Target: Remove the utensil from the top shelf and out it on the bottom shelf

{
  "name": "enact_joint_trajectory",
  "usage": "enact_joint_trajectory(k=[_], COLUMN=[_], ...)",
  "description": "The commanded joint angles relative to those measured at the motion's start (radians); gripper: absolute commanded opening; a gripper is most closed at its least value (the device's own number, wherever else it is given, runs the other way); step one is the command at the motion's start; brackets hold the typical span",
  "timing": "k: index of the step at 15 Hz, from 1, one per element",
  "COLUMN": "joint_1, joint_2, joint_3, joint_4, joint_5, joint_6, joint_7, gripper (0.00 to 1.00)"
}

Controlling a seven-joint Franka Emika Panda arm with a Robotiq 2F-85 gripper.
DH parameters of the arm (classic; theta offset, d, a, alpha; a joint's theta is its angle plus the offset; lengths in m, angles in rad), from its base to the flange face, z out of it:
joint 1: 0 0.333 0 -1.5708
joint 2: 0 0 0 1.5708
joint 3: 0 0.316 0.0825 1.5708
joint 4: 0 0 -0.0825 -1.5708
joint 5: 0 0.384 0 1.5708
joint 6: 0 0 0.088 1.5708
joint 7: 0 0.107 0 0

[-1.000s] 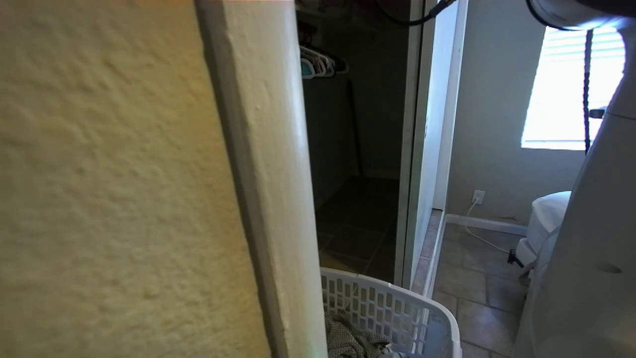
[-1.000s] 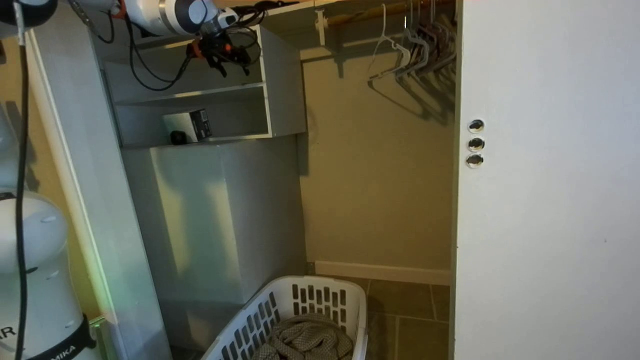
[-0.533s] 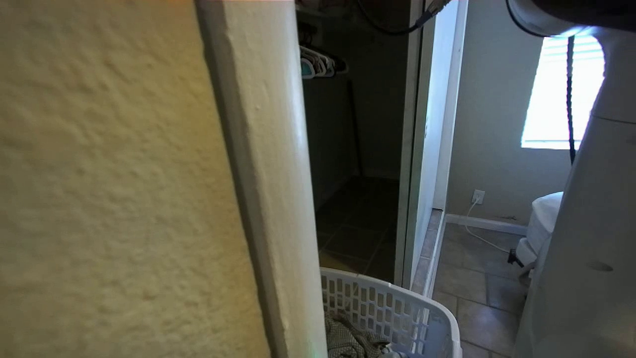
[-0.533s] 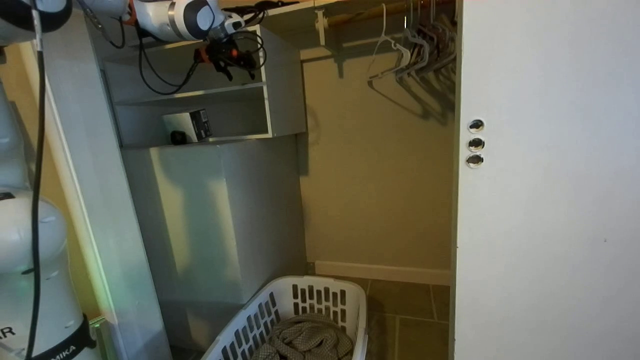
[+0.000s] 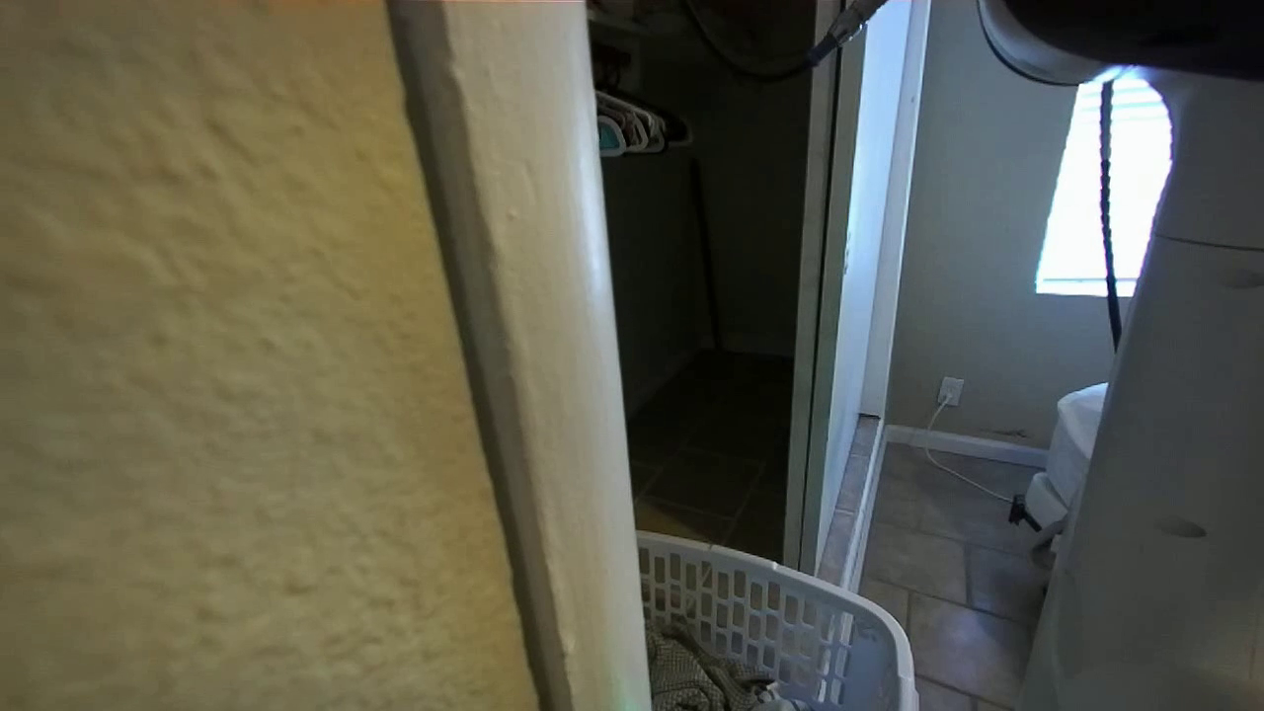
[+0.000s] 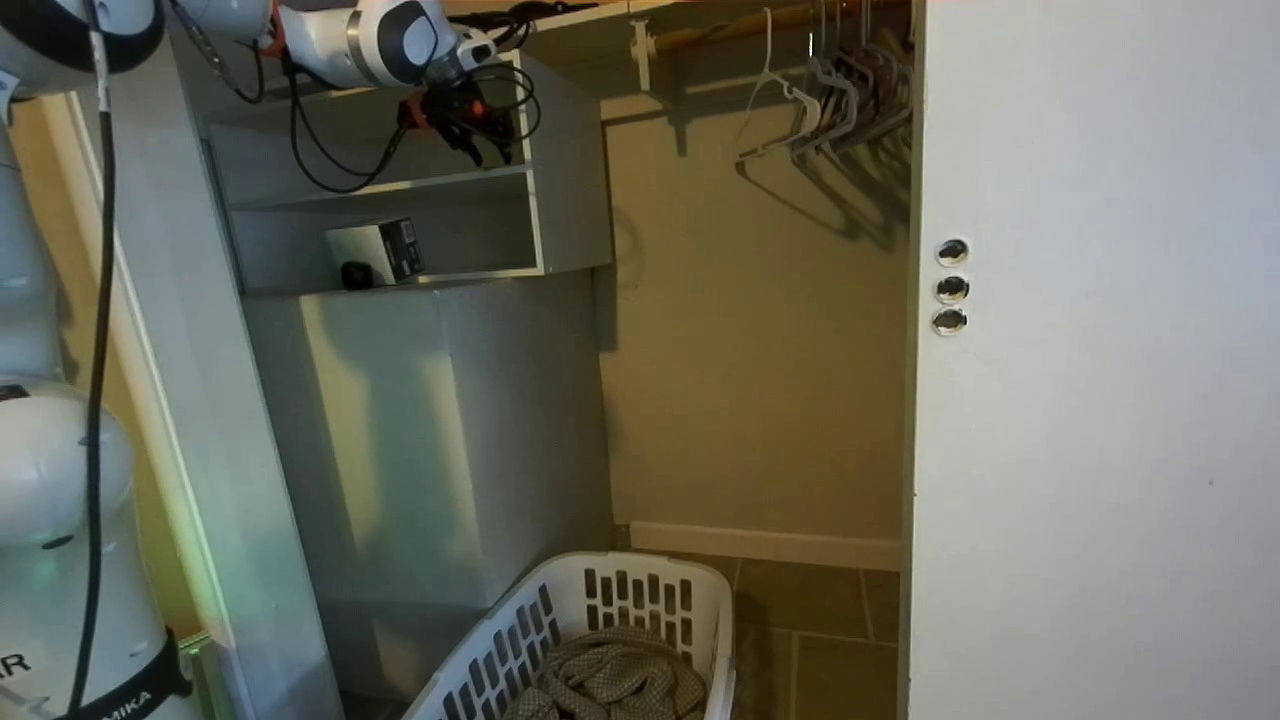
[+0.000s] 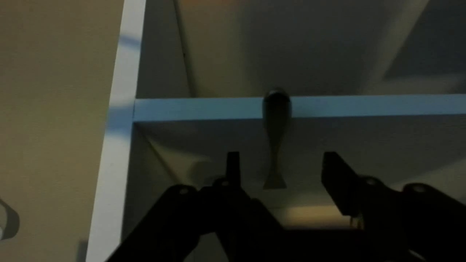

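The utensil (image 7: 275,138) is dark, with a rounded end and a narrow neck that flares to a flat end. In the wrist view it lies across the top shelf's front edge (image 7: 200,109), rounded end at the edge and flared end further in. My gripper (image 7: 281,160) is open and empty, with one dark finger on each side of the utensil's narrow part as seen from the wrist. In an exterior view the gripper (image 6: 492,158) hangs just in front of the top shelf (image 6: 430,183), near the right side panel. The bottom shelf (image 6: 480,273) is below; the utensil cannot be made out there.
A box (image 6: 360,250) and a small black round object (image 6: 357,275) stand on the bottom shelf's left part. The cabinet side panel (image 6: 570,170) is close to the gripper. Hangers (image 6: 830,110) hang at the right. A laundry basket (image 6: 660,570) stands on the floor.
The gripper has moved right and slightly down along the top shelf towards the side panel, staying open. The arm and its cables have shifted with it. The shelves and box have not moved.
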Motion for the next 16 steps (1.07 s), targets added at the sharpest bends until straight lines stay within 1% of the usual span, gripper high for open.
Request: enact_joint_trajectory(k=[1,2,3,4,5,6,7,8,9,10,16], joint_1=[-0.009,-0.008,-0.008,-0.009,-0.009,-0.009,-0.009,-0.009,-0.009,-0.010,-0.012], joint_2=[0.032,0.034,0.035,0.035,0.035,0.036,0.037,0.036,0.036,0.035,0.031], joint_3=[0.012,0.012,0.012,0.013,0.013,0.013,0.013,0.013,0.012,0.012,0.010], joint_4=[0.044,0.043,0.043,0.041,0.041,0.042,0.042,0.040,0.039,0.038,0.034], joint_5=[-0.015,-0.015,-0.014,-0.011,-0.012,-0.011,-0.011,-0.010,-0.010,-0.010,-0.002], joint_6=[0.000,-0.005,-0.006,-0.005,-0.006,-0.011,-0.012,-0.011,-0.011,-0.012,-0.026], joint_7=[0.004,0.004,0.002,-0.001,0.001,0.000,0.000,-0.001,-0.002,-0.001,0.000], gripper=[0.30,0.73,0.69,0.30,0.25,0.24,0.18,0.09,0.02,0.00,0.02])
